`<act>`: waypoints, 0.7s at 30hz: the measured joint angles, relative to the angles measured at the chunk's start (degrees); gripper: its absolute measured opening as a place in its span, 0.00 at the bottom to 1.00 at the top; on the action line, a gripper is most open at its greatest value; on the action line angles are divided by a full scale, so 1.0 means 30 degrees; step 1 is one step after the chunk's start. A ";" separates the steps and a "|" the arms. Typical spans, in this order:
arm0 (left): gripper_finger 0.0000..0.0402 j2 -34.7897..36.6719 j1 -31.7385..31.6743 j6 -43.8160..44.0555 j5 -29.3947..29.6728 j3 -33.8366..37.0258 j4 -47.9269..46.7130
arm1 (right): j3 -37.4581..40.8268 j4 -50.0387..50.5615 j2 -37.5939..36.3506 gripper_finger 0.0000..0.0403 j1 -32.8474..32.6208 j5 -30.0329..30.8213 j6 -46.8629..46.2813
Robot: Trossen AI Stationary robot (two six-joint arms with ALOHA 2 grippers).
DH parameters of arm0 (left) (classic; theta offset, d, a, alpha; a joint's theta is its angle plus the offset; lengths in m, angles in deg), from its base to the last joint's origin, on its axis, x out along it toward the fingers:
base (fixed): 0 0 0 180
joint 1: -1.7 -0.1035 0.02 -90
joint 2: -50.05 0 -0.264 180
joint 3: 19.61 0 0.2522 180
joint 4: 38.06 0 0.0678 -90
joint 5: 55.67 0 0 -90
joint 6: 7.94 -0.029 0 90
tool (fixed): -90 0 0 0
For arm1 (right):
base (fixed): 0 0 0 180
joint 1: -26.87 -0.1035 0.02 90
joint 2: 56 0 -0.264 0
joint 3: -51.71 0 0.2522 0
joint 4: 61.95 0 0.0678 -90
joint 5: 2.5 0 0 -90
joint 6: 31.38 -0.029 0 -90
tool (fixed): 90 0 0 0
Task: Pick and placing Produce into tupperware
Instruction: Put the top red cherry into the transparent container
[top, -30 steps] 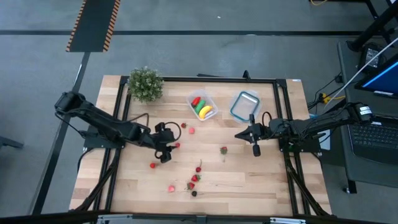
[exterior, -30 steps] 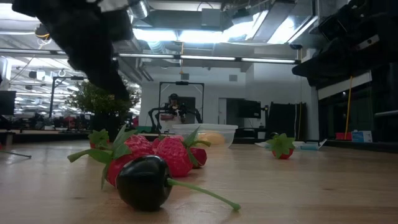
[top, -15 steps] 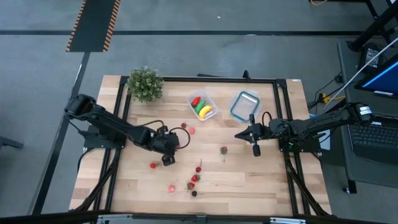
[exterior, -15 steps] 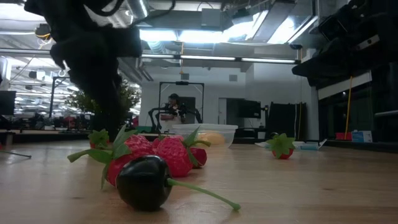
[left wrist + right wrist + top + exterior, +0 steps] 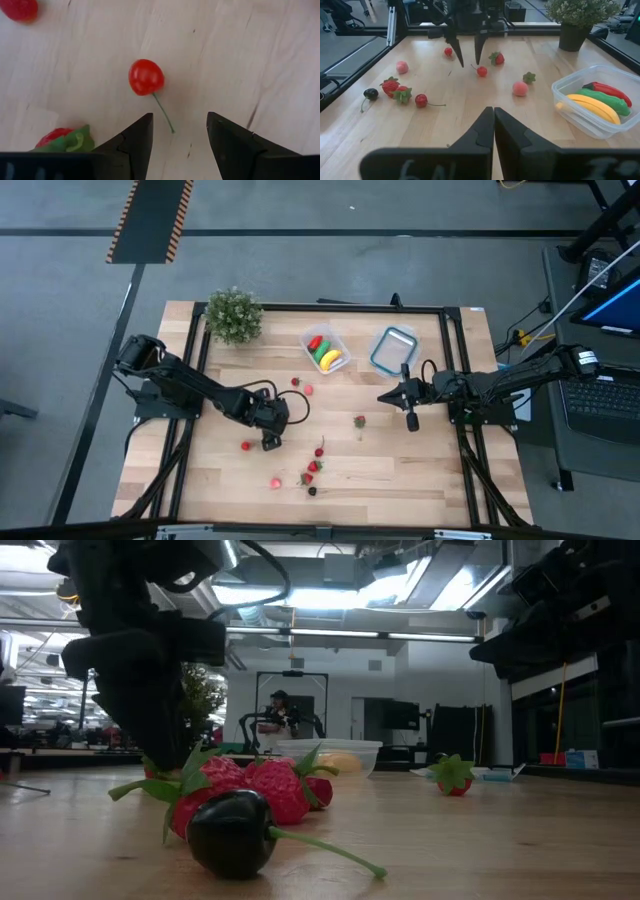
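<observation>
Since the earlier frame my left tool (image 5: 272, 430) has shifted further toward the counter's (image 5: 400, 480) middle and now hangs, fingers apart, just over a red cherry (image 5: 146, 77); nothing gripped. A strawberry (image 5: 62, 139) lies just beside it. My right tool (image 5: 385, 398) waits near the blue-rimmed container (image 5: 393, 348), fingers together, empty. Tupperware (image 5: 326, 350) sits at the far edge beside the potted plant (image 5: 234, 314), holding banana (image 5: 592, 107), green piece and red pepper. Other berries (image 5: 312, 468) lie scattered on the near half.
</observation>
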 joint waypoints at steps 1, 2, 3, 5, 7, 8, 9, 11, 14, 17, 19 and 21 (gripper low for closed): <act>0.44 -0.0034 -0.0090 0.0300 0.0000 0.0000 0.0000 | 0.0000 0.0000 0.0000 0.04 0.0004 0.0000 -0.0002; 0.44 -0.0048 -0.0212 0.0539 0.0005 0.0000 -0.0005 | 0.0000 0.0000 0.0000 0.04 -0.0002 0.0000 -0.0015; 0.44 -0.0050 -0.0352 0.0661 0.0007 0.0000 -0.0009 | 0.0000 0.0000 0.0000 0.04 0.0004 0.0000 -0.0015; 0.44 -0.0050 -0.0589 0.0662 -0.0004 0.0000 0.0000 | 0.0000 0.0013 -0.0006 0.04 0.0003 0.0000 -0.0015; 0.44 -0.0050 -0.0802 0.0666 -0.0015 0.0000 0.0003 | 0.0000 0.0042 0.0000 0.04 0.0001 -0.0003 -0.0015; 0.44 -0.0050 -0.0896 0.0666 -0.0023 0.0000 0.0015 | 0.0000 0.0076 0.0000 0.04 0.0004 -0.0004 -0.0018; 0.44 -0.0050 -0.0976 0.0673 -0.0122 0.0000 0.0015 | 0.0000 0.0105 0.0000 0.04 -0.0001 0.0000 -0.0022; 0.44 -0.0050 -0.1116 0.0659 -0.0519 0.0000 0.0015 | 0.0000 0.0169 0.0000 0.04 0.0004 0.0000 -0.0022; 0.44 -0.0050 -0.1220 0.0673 -0.0654 0.0000 0.0015 | 0.0000 0.0505 0.0000 0.04 0.0004 -0.0007 -0.0029; 0.44 -0.0050 -0.1222 0.0688 -0.0656 0.0000 0.0018 | 0.0007 0.0704 0.0000 0.04 -0.0001 0.0000 -0.0029; 0.44 -0.0320 -0.1222 0.0709 -0.0682 0.0000 0.0201 | 0.0007 0.0699 0.0000 0.04 -0.0001 0.0000 -0.0029; 0.44 -0.0631 -0.1222 0.0719 -0.0757 0.0015 0.0112 | 0.0007 0.0699 0.0000 0.04 0.0000 0.0000 -0.0029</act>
